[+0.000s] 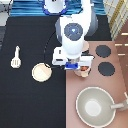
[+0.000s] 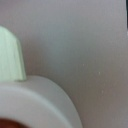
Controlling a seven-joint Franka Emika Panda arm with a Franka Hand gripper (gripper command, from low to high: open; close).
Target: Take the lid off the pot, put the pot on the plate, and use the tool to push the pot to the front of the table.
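The gripper [image 1: 75, 64] hung low over the stove panel [image 1: 95, 85], just above the pot [image 1: 84, 70]; whether it gripped the pot I cannot tell. The pot sat on the panel's edge nearest the table [image 1: 25, 30], partly hidden under the hand, its reddish inside showing. In the wrist view the pot's rim [image 2: 45, 100] filled the near corner. The step seemed to be closing on the pot to put it on the plate [image 1: 41, 72]; doing it well would call for a level lift and a centred set-down. The arm reached from the exterior view's top, its wrist pointing straight down. The plate lay bare on the table toward the exterior view's left, the tool [image 1: 16, 57] further left, the large pan [image 1: 96, 106] toward the bottom.
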